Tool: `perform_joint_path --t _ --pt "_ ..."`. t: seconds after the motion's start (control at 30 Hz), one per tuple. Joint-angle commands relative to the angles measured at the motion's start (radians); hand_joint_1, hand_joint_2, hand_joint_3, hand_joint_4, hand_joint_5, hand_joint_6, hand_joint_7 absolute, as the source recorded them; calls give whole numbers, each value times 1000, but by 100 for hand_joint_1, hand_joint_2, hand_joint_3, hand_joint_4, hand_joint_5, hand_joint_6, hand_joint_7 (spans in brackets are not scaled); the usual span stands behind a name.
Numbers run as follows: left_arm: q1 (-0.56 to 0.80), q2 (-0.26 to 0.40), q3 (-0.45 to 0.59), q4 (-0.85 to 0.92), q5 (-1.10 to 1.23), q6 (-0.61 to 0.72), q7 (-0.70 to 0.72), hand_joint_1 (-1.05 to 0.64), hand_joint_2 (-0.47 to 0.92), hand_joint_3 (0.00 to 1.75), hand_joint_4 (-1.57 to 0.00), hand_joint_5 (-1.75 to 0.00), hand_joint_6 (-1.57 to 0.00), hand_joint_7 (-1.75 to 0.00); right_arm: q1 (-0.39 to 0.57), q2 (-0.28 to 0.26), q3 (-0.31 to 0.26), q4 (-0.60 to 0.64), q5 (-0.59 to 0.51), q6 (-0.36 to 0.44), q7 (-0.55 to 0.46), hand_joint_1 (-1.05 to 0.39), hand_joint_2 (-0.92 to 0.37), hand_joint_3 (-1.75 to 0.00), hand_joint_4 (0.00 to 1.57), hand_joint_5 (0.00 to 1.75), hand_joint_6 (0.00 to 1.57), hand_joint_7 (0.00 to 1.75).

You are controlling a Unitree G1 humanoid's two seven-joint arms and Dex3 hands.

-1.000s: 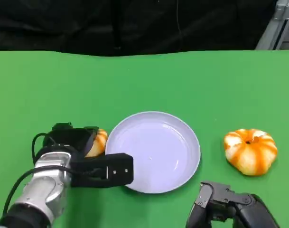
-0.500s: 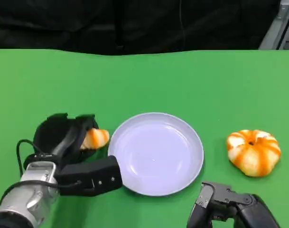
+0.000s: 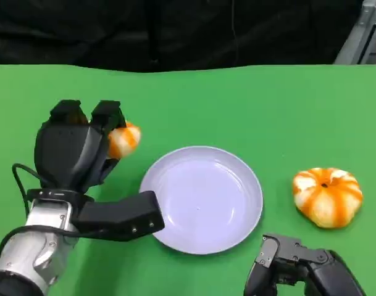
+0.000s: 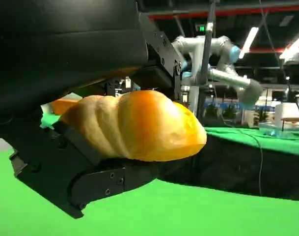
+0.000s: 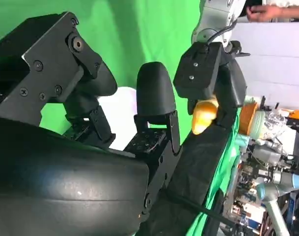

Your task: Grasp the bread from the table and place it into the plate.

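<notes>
While the right hand (image 3: pixel 302 271) hovers at the near table edge, fingers apart with nothing in them, the left hand (image 3: pixel 73 154) grips the bread (image 3: pixel 123 139), lifted clear of the green table (image 3: pixel 237 98).

Left wrist view: bread (image 4: pixel 134 125) clamped between black fingers (image 4: pixel 85 172) below and the hand's shell above, its golden rounded end sticking out past the grip. Green table surface under it, no contact.

Head view: the bread pokes out on the plate side of the left hand's fingertips. The wrist camera's mount runs out low toward the white plate (image 3: pixel 203 197), its end at the plate's near-left rim. The plate is just beside the left hand, toward the right hand, lying flat; the bread is beyond the plate's far-left rim, not over it.

Right wrist view: right hand's fingers (image 5: pixel 156 93) spread, and past them the left hand with the bread (image 5: pixel 204 114).

Orange-and-white pumpkin (image 3: pixel 326 196) sits on the table just beyond the right hand, apart from the plate's right rim. Black backdrop (image 3: pixel 175 31) behind the table's far edge.
</notes>
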Motion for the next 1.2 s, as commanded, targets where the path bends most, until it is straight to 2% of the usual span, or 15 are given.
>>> perform_joint_path --t 0.03,0.1,0.13,0.23,0.47,0.53,0.63,0.67,0.73,1.03,1.1,1.2 --pt "6 17 3 -8 9 8 12 -21 44 102 -97 -175 -74 -175 4 -4 -5 0 11 -15 1 8 -31 -145 88 165 76 140" --pt "5 11 -3 -28 3 -27 24 -21 44 102 -97 -175 -74 -175 2 -2 -2 3 10 -16 0 8 -31 -145 88 165 76 140" --pt "4 6 -7 -43 -2 -54 33 -19 38 116 -100 -175 -77 -175 1 -1 -1 5 10 -17 0 8 -31 -144 88 165 76 140" --pt "-15 18 -30 -124 -42 -189 -49 -18 24 141 -102 -175 -78 -175 -9 2 -6 31 7 -14 -5 8 -31 -144 88 166 76 139" --pt "-10 17 -14 -141 -42 -229 -82 -18 20 148 -102 -175 -78 -175 -10 4 -7 38 7 -16 -5 8 -31 -144 88 167 77 138" --pt "-10 -29 -44 -188 -43 -221 -131 -20 24 145 -102 -175 -79 -175 4 1 0 22 7 -13 0 7 -32 -143 87 166 76 138" --pt "-6 -52 -51 -218 -42 -214 -163 -21 26 142 -103 -175 -79 -175 10 0 3 14 8 -11 2 6 -34 -141 87 165 76 138" --pt "-11 -82 -76 -209 -34 -197 -198 -22 27 142 -103 -175 -79 -175 22 -3 10 1 1 -7 1 6 -34 -140 87 165 76 138" --pt "-17 -122 -110 -203 -20 -163 -252 -21 25 139 -102 -175 -79 -175 40 -7 21 -22 -10 -1 1 4 -34 -139 91 173 75 138" --pt "-15 -153 -127 -196 1 -112 -316 -20 26 137 -101 -175 -80 -175 47 -8 30 -40 -23 10 -2 3 -34 -138 93 175 75 137" --pt "-17 -173 -148 -177 12 -71 -361 -21 36 121 -98 -175 -76 -175 45 -7 35 -45 -33 13 -3 3 -34 -138 92 175 75 137" --pt "-23 -186 -169 -131 17 -45 -383 -21 42 108 -96 -175 -73 -173 45 -6 35 -47 -32 15 -3 3 -33 -138 92 175 76 137"
